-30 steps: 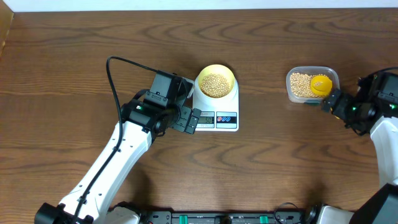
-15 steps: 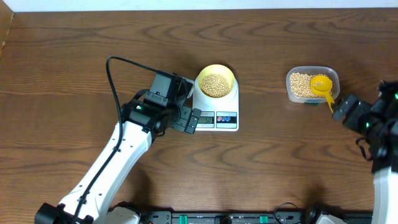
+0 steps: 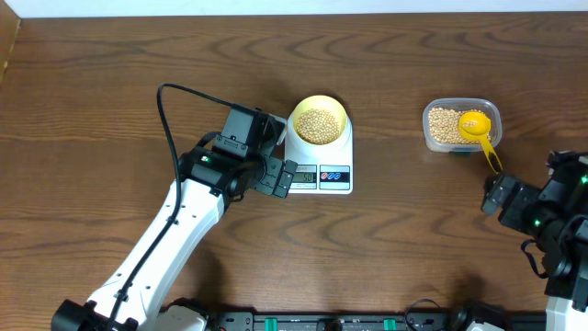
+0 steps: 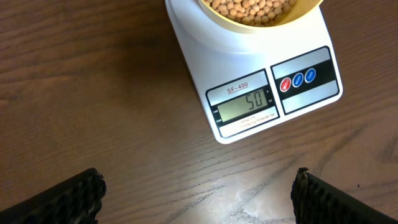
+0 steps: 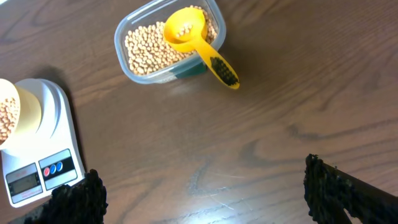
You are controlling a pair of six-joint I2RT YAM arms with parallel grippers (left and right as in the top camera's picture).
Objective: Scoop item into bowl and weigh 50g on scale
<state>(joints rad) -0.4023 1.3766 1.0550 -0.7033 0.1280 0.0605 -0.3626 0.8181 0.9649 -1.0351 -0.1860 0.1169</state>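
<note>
Tan round beans (image 3: pixel 319 125) sat in the small pale-yellow bowl (image 3: pixel 319 98) on the flat white digital scale (image 4: pixel 249 62), which read 50. My left gripper (image 4: pixel 199 199) and right gripper (image 5: pixel 205 193) gaped empty; weighing looked done, calling only for keeping clear.

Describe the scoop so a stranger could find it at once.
On the right of the wooden table sits a clear tub of beans. The scoop rests in it, handle sticking out over the rim. It is bright yellow and handled, unlike the paler bowl on the scale.
</note>
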